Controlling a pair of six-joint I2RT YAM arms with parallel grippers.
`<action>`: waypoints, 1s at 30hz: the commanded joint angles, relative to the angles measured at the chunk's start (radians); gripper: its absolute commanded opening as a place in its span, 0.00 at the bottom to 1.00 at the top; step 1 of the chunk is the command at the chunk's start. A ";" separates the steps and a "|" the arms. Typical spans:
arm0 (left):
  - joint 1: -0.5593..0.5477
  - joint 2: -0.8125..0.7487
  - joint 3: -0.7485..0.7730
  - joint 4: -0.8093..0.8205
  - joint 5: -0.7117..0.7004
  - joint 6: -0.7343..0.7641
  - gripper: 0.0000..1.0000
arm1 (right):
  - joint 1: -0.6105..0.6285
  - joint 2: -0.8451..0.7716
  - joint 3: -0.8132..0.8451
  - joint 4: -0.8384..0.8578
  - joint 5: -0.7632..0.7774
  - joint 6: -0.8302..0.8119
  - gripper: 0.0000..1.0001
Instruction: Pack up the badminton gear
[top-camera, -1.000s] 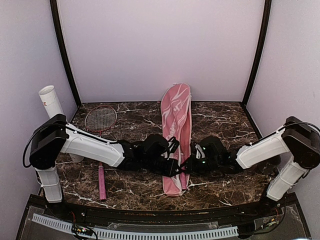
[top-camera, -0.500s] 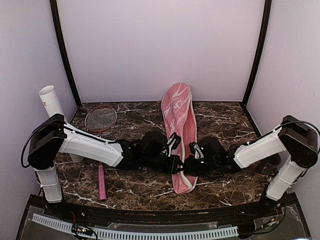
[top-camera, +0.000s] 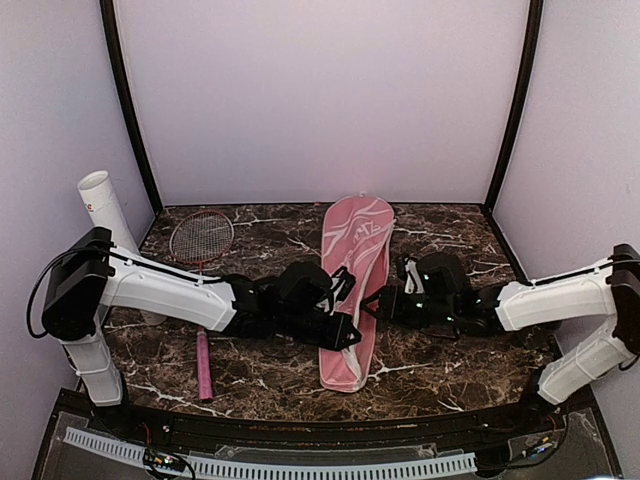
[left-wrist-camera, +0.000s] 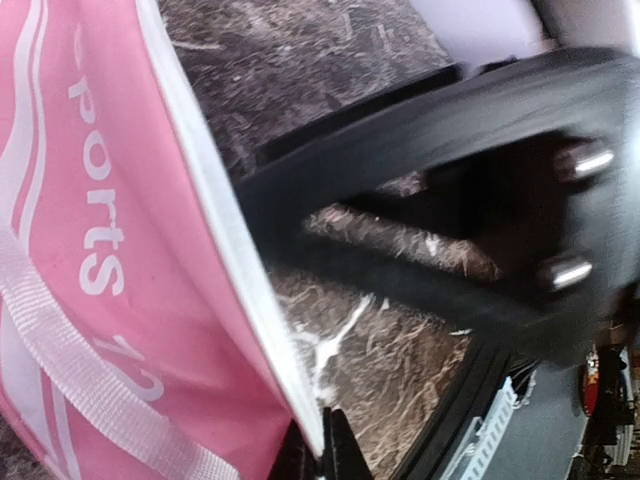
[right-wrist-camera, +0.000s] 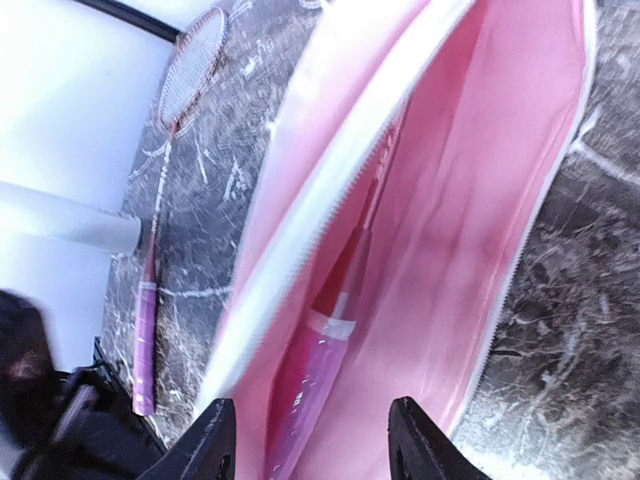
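One racket (right-wrist-camera: 335, 295) is tucked inside the open pink bag (top-camera: 352, 270), and the other racket (top-camera: 201, 238) is laid near the white tube (top-camera: 103, 205).

The middle of the bench (top-camera: 455, 240) is barred from far to near edge by the pink bag (top-camera: 352, 265), flanked by the left arm (top-camera: 170, 290) and right arm (top-camera: 550, 298). The left edge is crowded by a racket (top-camera: 201, 238) and white tube (top-camera: 103, 205); room is left at the far right corner.

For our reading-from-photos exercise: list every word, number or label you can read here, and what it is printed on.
"ports": white letters on the pink bag, start cut off.
Possibly "12": below it, same bag; blurred.
Red print on the white tube: too small to read.
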 joint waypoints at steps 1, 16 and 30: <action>0.004 -0.054 -0.017 -0.084 -0.046 0.047 0.00 | -0.004 -0.115 -0.053 -0.079 0.095 -0.001 0.57; 0.099 -0.241 -0.133 -0.247 -0.212 0.060 0.67 | -0.014 -0.264 -0.101 -0.148 0.198 0.014 0.69; 0.459 -0.483 -0.461 -0.507 -0.485 -0.105 0.54 | -0.015 -0.232 -0.099 -0.120 0.176 0.023 0.69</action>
